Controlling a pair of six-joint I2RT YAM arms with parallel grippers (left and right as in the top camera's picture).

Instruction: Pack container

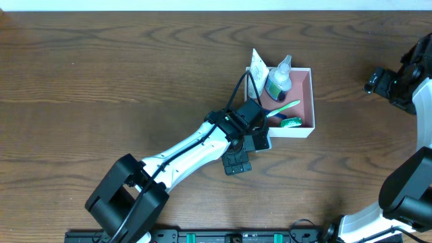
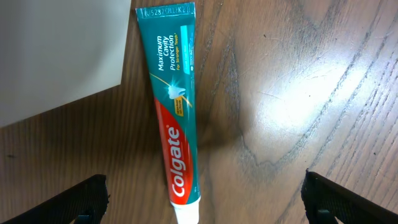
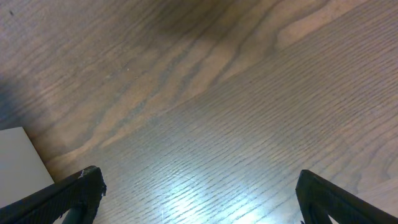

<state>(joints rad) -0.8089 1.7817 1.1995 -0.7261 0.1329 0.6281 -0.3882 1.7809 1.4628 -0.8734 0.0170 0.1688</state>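
Observation:
The container (image 1: 312, 101) is a square white-walled box with a pink inside, at the table's centre right. In it lie a clear bottle (image 1: 278, 79), a green toothbrush (image 1: 285, 107), a small green round item (image 1: 291, 123) and a white packet (image 1: 256, 70). My left gripper (image 1: 251, 131) hangs at the container's front-left corner. In the left wrist view it (image 2: 205, 190) is open over a Colgate toothpaste tube (image 2: 177, 112) lying flat on the wood beside the container's white wall (image 2: 59, 50). The tube is hidden in the overhead view. My right gripper (image 3: 202, 190) is open over bare wood.
The right arm (image 1: 395, 84) is raised at the table's far right edge, well away from the container. A flat white shape (image 3: 18, 165) shows at the left edge of the right wrist view. The left arm (image 1: 182, 152) stretches diagonally from the front left.

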